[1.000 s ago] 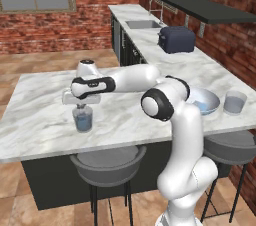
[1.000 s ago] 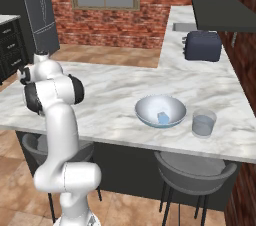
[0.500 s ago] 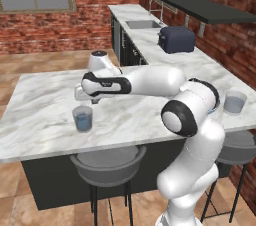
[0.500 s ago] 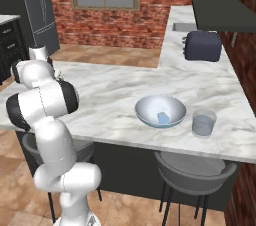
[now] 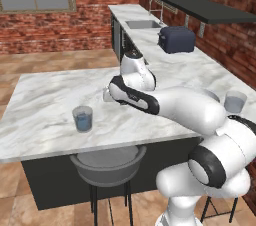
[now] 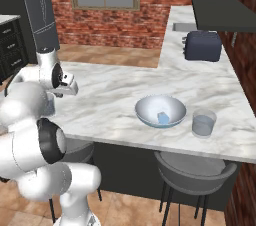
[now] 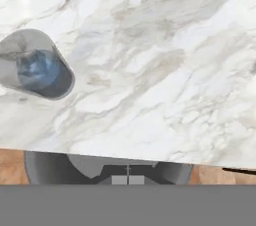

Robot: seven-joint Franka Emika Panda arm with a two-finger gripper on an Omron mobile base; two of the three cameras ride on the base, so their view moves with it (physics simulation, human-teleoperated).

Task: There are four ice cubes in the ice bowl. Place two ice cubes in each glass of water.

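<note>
Since a second ago the arm has swung away from the glass at the left end of the desk, so its hand now hangs over the middle of the marble top instead of right above that tumbler. In the left base view the gripper (image 5: 107,95) sits just left of centre, tucked under the white wrist, and I cannot tell whether its fingers are spread or closed. The near glass of water (image 5: 82,118) stands at centre-left of that view, apart from the hand, close to the front edge of the desk (image 5: 45,95). In the hand view the same glass (image 7: 37,66) lies at the left edge, seen from above with blue water inside; something pale seems to float in it, but it is too blurred to name. A grey stool (image 5: 107,161) shows below the desk edge. In the right base view the ice bowl (image 6: 160,111) rests right of centre on the marble, with one ice cube (image 6: 163,117) visible inside as a small bluish block near its front wall. The second glass of water (image 6: 204,123) stands just to the right of the bowl, near it but not touching. A dark toaster (image 6: 202,46) sits at the upper right on the far run of counter.
</note>
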